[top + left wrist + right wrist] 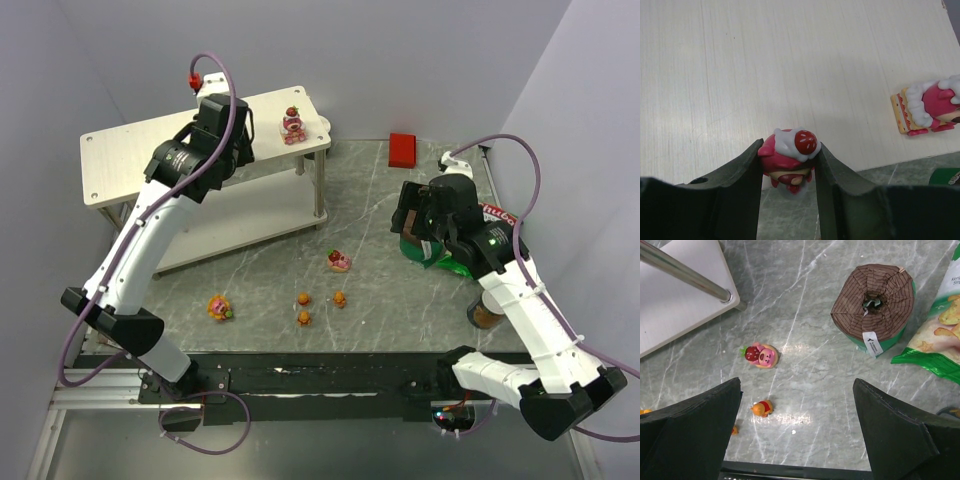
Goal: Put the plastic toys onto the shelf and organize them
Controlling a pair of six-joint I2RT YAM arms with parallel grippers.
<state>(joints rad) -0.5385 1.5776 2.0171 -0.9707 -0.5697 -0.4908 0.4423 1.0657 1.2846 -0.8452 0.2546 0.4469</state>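
Strawberry bear (790, 159) pinched between left gripper (789, 150) jaws, at front edge of shelf (790, 60) top board. Second strawberry bear (930, 106) on same board near right end; board bare to left. Third strawberry bear (760, 355), flower-faced toy (220, 308), small orange bears (303, 298) on table (400, 320), well apart. Right gripper (796, 390) jaws wide, over table near brown-green cylinder (874, 305).

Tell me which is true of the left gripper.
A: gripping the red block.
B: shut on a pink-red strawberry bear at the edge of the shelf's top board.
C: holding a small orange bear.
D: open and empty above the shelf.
B: the left wrist view shows the left gripper clamped on both sides of a strawberry bear, at the near edge of the shelf top board.
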